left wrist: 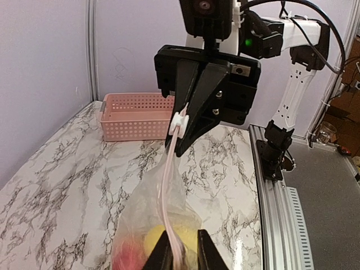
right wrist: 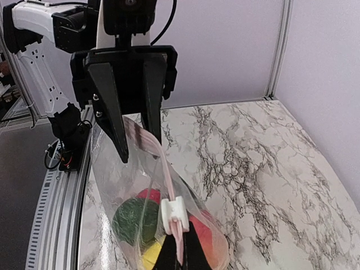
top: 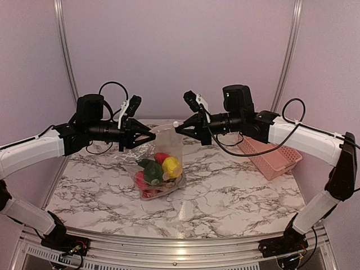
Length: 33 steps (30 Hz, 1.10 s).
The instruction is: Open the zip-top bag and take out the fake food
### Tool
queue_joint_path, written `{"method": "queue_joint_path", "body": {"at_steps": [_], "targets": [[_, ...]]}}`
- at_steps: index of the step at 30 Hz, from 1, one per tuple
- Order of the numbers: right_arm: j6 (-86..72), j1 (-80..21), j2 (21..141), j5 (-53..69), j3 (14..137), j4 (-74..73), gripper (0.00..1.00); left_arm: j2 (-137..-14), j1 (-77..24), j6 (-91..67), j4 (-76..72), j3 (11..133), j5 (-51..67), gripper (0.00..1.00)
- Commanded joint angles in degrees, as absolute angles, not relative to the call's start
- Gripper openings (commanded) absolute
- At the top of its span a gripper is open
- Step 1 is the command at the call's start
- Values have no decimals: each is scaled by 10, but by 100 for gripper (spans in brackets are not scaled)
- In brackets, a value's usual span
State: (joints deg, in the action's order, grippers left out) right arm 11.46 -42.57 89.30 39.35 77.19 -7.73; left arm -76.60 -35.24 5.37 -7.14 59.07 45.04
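- My right gripper point(left wrist: 181, 147) is closed tight on the top edge of the zip-top bag point(top: 169, 143), pinching right at the white slider point(left wrist: 179, 120).
- The fingers of my left gripper point(right wrist: 139, 145) stand a little apart. The pink zip track point(left wrist: 169, 185) runs between them, but I see a gap on either side, so I would not call that a grip.
- The bag hangs between my two hands above the marble table point(top: 236, 197), its bottom resting on the surface. The fake food point(top: 156, 169) is bunched low inside it: a yellow piece, a dark green one and some red ones.
- The step in hand, as I judge it, is running the slider along the track to open the mouth.
- To do it well, I should clamp my left fingers on the track's end first (a loose anchor would just let the whole bag trail after the slider).
- Then I pull my right hand straight along the track, keeping it taut and level, not twisting.
- The pink basket point(top: 271, 156) sits well off behind my right arm, a likely place for the pieces.
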Motion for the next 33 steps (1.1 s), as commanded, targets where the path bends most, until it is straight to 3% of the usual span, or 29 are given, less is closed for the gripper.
{"method": "queue_joint_path", "body": {"at_steps": [1, 4, 19, 26, 33], "targets": [[137, -435, 907, 384, 810, -117, 0, -772, -354, 83, -20, 655, 420, 30], [145, -440, 913, 385, 821, -130, 0, -779, -363, 99, -1, 694, 397, 39], [138, -445, 914, 381, 829, -120, 0, -857, -400, 127, 64, 793, 382, 47], [129, -445, 912, 381, 824, -111, 0, -883, -405, 130, 70, 796, 390, 47], [128, -445, 913, 381, 820, -107, 0, -896, -413, 131, 62, 802, 399, 39]]}}
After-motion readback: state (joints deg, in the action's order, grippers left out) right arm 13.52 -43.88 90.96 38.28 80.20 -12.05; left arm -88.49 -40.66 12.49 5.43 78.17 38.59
